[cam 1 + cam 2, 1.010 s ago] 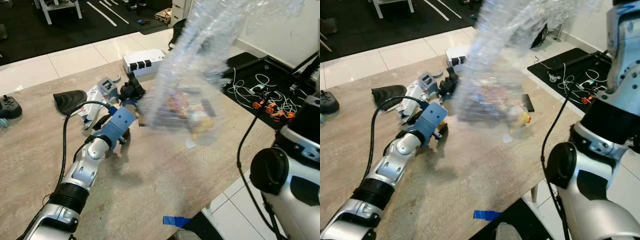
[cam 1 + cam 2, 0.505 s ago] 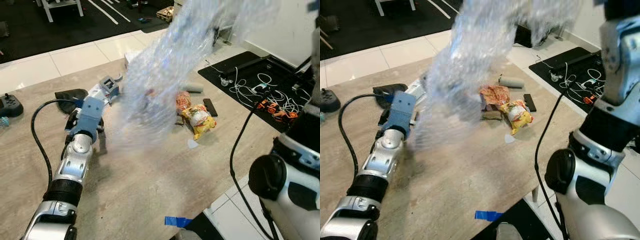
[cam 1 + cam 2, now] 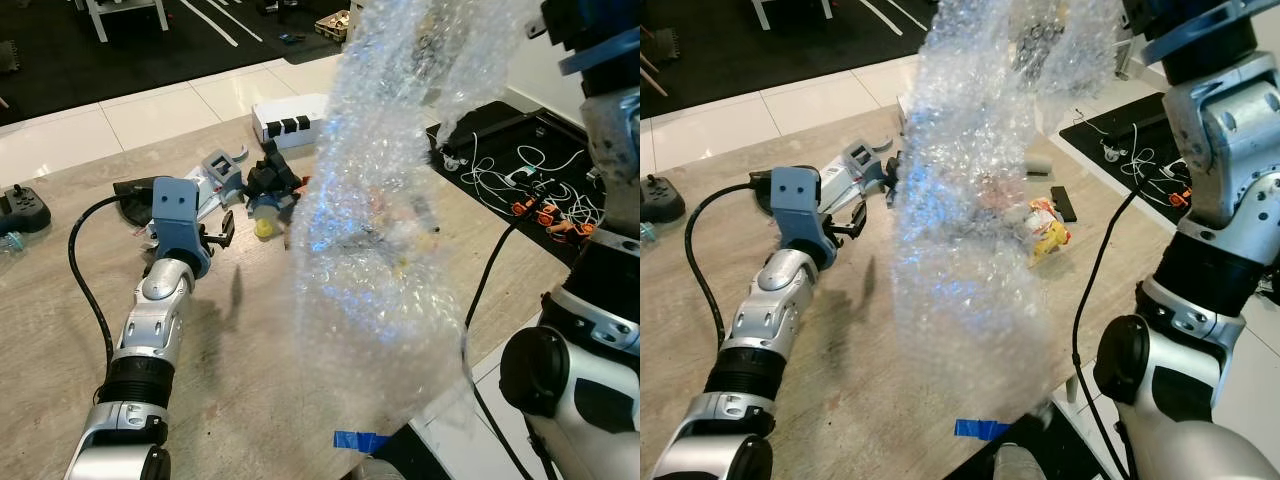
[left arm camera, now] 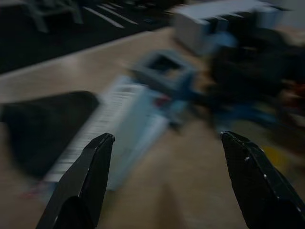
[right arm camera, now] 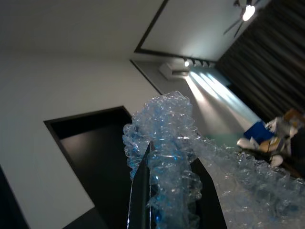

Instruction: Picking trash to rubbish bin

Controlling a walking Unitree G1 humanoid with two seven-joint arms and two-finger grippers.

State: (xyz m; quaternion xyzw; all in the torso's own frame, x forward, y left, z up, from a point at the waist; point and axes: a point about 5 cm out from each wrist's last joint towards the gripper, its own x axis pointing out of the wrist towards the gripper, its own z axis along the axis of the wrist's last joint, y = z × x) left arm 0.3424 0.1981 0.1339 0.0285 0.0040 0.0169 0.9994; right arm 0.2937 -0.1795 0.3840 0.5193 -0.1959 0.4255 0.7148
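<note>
A big sheet of clear bubble wrap [image 3: 380, 250] hangs in front of me from above, down to the table's front edge. My right gripper [image 5: 169, 157] is raised high and shut on its bunched top end [image 5: 167, 129]. Behind the sheet a yellow snack packet [image 3: 1048, 228] and other wrappers lie on the wooden table [image 3: 250, 360]. Over the table's left part my left gripper [image 4: 167, 137] is open with nothing between its fingers. It points at a white tube [image 4: 109, 129] and a grey plastic piece [image 3: 222, 165], short of both.
A black and blue tangle of junk [image 3: 270, 185], a white box [image 3: 290, 118] and a black cloth [image 3: 135, 190] lie at the table's far side. Blue tape [image 3: 358, 440] marks the front edge. Cables [image 3: 530, 180] cover a black mat on the floor to the right.
The bubble wrap has swung from left back to the middle and now hangs lower and straighter. My left arm has drawn back from the junk pile toward the left.
</note>
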